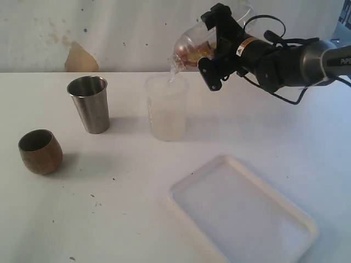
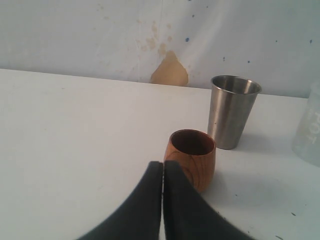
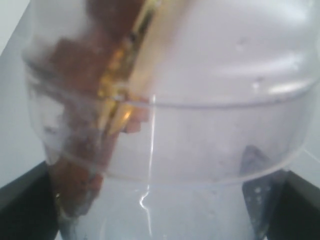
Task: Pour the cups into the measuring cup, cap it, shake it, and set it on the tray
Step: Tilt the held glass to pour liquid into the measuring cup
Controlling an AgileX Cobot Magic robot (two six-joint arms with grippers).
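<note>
At the front waits the tray [image 1: 247,219]. Behind, the left gripper [image 2: 163,169], jaws pressed together, sits beside the wooden cup [image 1: 40,152], steel tumbler [image 1: 89,104] beyond. Farthest, the right gripper [image 1: 211,46] pinches a clear cup [image 1: 189,49], tipped over the frosted container [image 1: 166,112]. This is probably the pour. Next, finish emptying it into the measuring cup.

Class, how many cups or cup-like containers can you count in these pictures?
4. A wooden cup on the left, a steel cup behind it, a frosted container in the middle, and a clear cup held tilted above it by the right tool. None looks hidden.
</note>
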